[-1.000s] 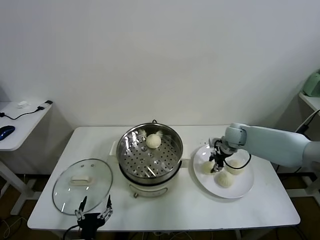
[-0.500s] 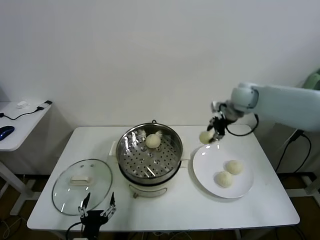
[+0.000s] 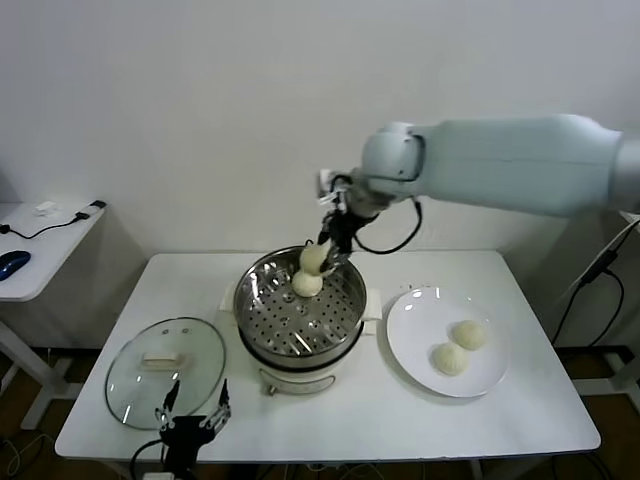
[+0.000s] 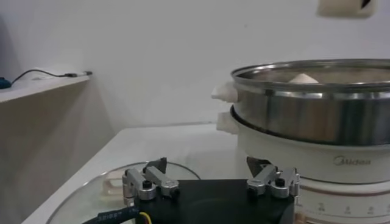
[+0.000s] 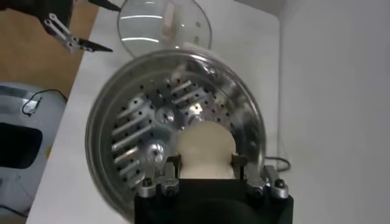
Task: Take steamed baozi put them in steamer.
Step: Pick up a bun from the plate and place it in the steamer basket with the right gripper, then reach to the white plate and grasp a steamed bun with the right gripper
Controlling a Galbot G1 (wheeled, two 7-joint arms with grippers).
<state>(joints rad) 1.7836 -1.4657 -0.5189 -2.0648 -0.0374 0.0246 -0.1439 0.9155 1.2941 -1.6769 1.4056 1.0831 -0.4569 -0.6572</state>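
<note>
Up off the plate (image 3: 490, 375) and across, the right gripper (image 3: 325, 252), jaws clamped on a baozi (image 3: 314, 257), now hangs over the steamer (image 3: 345, 320) — release next, I'd say.

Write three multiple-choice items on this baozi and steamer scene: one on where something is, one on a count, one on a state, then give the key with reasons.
1. Where is the glass lid?
A. On the steamer
B. On the table to the robot's left of the steamer
C. On the plate

2. How many baozi lie on the white plate?
A. Two
B. Three
C. Four

3. What is the right hand doing?
A. Hanging open over the plate
B. Gripping the lid handle
C. Holding a baozi above the steamer tray

Key:
1 B: the lid lies flat on the table, beside the steamer, near the idle left hand.
2 A: only two buns sit on the plate.
3 C: its fingers clamp a held baozi over the perforated tray, where one placed baozi already rests.
</note>
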